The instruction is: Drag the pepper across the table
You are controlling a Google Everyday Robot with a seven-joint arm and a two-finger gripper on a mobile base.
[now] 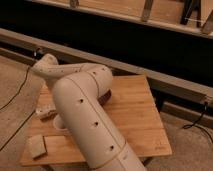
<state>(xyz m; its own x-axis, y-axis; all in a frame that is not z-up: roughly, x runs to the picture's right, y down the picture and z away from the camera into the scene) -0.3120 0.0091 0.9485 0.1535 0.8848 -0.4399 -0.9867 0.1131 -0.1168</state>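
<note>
— At the left edge of the desk (130, 110) we log the end effector (45, 111), low beside the white cup (59, 121). Clenched or released?
— We cannot tell. Pepper?
— We cannot make it out either — the arm (85, 115) covers mid-desk. A dark, rounded object peeks out behind it.

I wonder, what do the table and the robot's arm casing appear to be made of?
Table: light wood, matte, judging by plank seams and grain. Arm casing: smooth white plastic or painted metal, by its soft sheen; which is unclear. The gripper sits low over the table's left side.
</note>
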